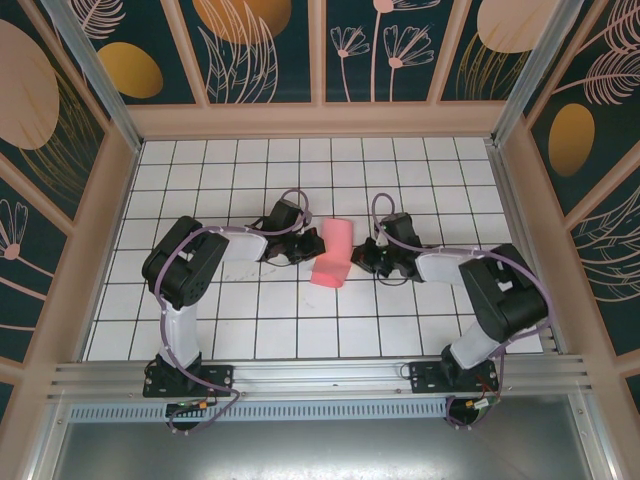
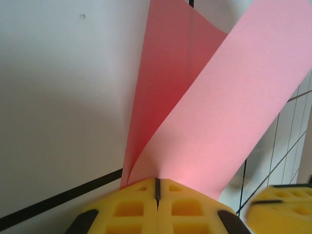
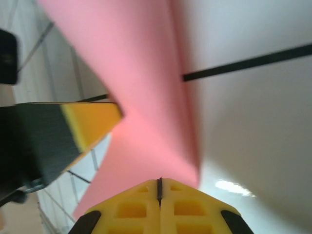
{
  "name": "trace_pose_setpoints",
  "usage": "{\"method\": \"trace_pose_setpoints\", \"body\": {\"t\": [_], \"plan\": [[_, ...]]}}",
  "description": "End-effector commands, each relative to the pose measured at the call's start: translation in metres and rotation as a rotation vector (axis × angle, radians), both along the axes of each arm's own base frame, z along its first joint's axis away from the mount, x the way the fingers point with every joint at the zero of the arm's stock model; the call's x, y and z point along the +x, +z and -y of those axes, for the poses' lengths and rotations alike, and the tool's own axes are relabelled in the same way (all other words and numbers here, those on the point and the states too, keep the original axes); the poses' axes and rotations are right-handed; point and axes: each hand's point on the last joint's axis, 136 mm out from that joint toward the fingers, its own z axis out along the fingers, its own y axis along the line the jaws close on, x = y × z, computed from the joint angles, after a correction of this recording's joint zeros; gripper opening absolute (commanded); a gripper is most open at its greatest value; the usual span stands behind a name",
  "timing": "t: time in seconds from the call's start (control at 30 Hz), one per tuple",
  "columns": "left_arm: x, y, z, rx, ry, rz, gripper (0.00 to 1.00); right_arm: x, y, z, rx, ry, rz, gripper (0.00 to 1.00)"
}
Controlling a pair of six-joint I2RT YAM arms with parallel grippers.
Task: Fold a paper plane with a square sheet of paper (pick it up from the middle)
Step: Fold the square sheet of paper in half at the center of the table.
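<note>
The left pincer [image 2: 157, 184] and the right pincer [image 3: 159, 184] each pinch the square sheet of paper [image 1: 333, 254] from opposite sides, probably to keep it doubled over for a crease.

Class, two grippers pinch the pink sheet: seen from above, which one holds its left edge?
The left gripper, shut on the square sheet of paper from the left; the right gripper clamps the opposite, right edge.

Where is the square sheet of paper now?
In the top view the square sheet of paper stands curled at the middle of the table, gripped by the left gripper on its left and the right gripper on its right.
</note>
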Motion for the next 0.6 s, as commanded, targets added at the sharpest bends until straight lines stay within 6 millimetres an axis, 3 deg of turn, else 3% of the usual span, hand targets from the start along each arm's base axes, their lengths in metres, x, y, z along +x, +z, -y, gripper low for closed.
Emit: {"method": "trace_pose_setpoints", "body": {"t": [0.0, 0.2, 0.37, 0.57], "plan": [[-0.017, -0.031, -0.012, 0.086, -0.008, -0.06, 0.0, 0.007, 0.032, -0.015, 0.096, 0.042, 0.077, 0.0], [-0.018, -0.032, -0.013, 0.09, -0.012, -0.064, 0.0, -0.001, 0.012, -0.029, 0.101, 0.069, 0.027, 0.0], [-0.019, -0.033, -0.013, 0.092, -0.012, -0.068, 0.0, -0.013, -0.019, -0.02, 0.06, 0.059, -0.018, 0.0], [-0.019, -0.034, -0.013, 0.094, -0.012, -0.068, 0.0, -0.025, -0.037, -0.014, 0.033, 0.083, -0.035, 0.0]]}}
